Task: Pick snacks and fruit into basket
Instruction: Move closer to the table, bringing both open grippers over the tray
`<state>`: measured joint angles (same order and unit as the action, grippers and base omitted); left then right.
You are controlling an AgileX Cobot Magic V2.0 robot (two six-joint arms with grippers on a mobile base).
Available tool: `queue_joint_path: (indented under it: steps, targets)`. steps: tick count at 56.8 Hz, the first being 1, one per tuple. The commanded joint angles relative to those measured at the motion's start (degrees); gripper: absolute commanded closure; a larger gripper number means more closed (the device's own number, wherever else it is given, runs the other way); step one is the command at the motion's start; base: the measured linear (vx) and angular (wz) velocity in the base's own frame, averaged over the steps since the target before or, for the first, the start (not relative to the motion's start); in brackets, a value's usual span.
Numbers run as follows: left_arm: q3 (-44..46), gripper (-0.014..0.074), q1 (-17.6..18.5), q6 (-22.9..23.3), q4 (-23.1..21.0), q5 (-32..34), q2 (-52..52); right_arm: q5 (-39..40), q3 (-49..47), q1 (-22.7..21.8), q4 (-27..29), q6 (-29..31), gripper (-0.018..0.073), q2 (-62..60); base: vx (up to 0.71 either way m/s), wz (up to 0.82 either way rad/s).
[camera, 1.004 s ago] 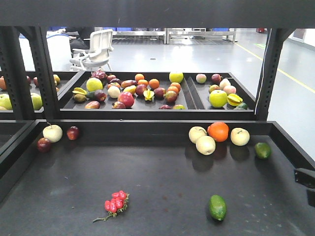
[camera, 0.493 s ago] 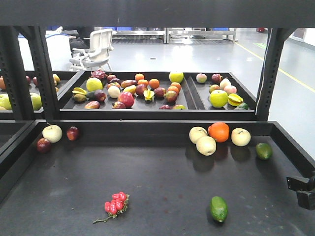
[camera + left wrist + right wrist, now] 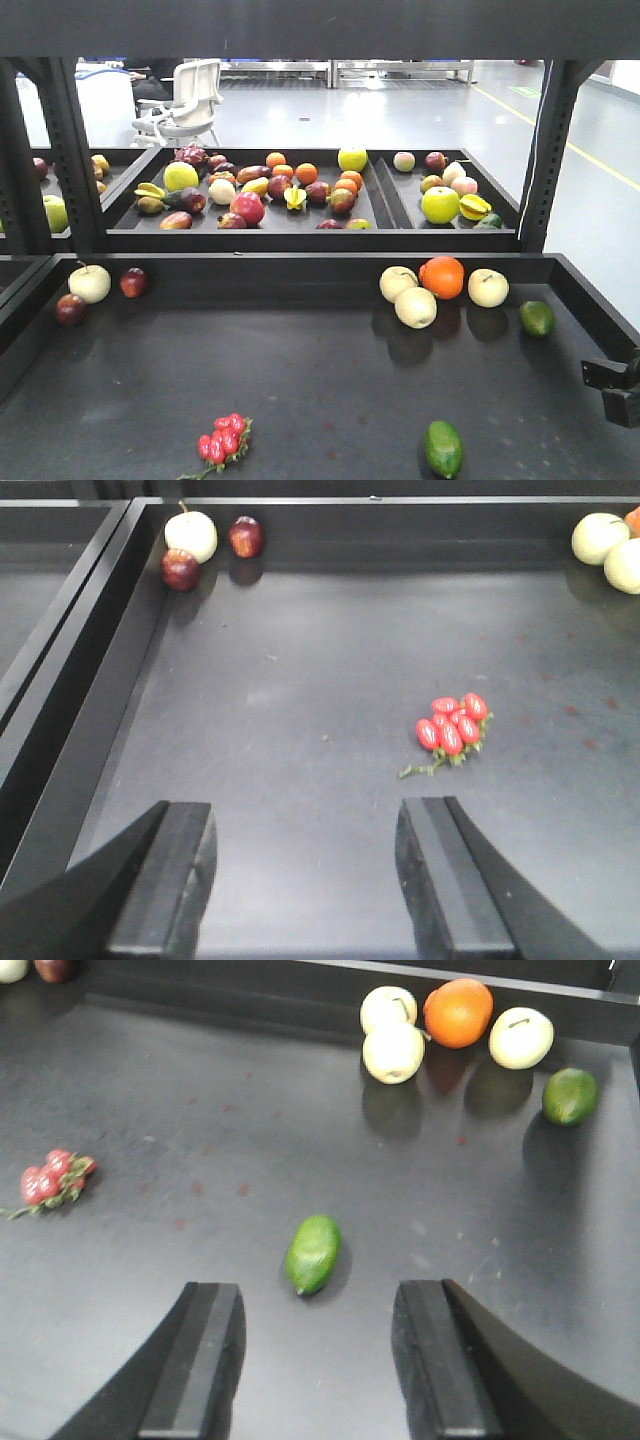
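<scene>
Gaping empty, left claw (image 3: 305, 815) faces red berries (image 3: 452, 725) (right claw (image 3: 315, 1310), likewise spread, faces a green fruit (image 3: 314, 1250)).

Remote console, front camera: the hall floor (image 3: 400, 110) glares pale and bright behind the dark shelf frame (image 3: 545, 150), and I see the near black tray (image 3: 300, 380) sitting noticeably dimmer. Light falls from overhead and behind, so the pale apples (image 3: 415, 307) and the orange (image 3: 442, 277) drop soft shadows toward my lens. My right wrist view is mildly blurred; the green fruit (image 3: 314, 1252) has smeared edges and a short shadow at its right. The left gripper (image 3: 300, 880) and right gripper (image 3: 315, 1360) loom as soft, unfocused black shapes along the lower edges.
</scene>
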<state>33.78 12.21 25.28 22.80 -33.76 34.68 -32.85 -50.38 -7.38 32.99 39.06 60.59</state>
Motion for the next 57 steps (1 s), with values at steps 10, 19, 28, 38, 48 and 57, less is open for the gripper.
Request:
queue_joint_path:
  steps: [10,19,28,38,48,57]
  targets:
    - [1.76,0.0101,0.30,0.25,0.94,4.11,0.43,3.32,-1.87,-0.25,1.33,0.25,0.0163,-0.82,0.13,-0.03]
    - [1.76,0.0101,0.30,0.25,0.94,3.97,0.38,2.92,-1.87,-0.25,1.23,0.25,0.0163,-0.74,0.12,-0.10]
    - [1.76,0.0101,0.30,0.25,1.01,2.48,-0.63,-0.03,-1.87,-0.19,1.56,0.25,0.0163,-2.66,0.13,-0.09]
    - [1.76,0.0101,0.30,0.25,1.01,2.39,-0.75,-1.11,-1.87,-0.19,1.50,0.25,0.0163,-2.66,0.10,0.02]
    - [1.76,0.0101,0.30,0.25,1.01,2.39,-0.75,-1.41,-1.87,-0.19,1.55,0.25,0.0163,-2.66,0.10,0.04]
    - [1.76,0.0101,0.30,0.25,1.01,2.39,-0.75,-1.41,-1.87,-0.19,1.55,0.25,0.0163,-2.66,0.12,0.04]
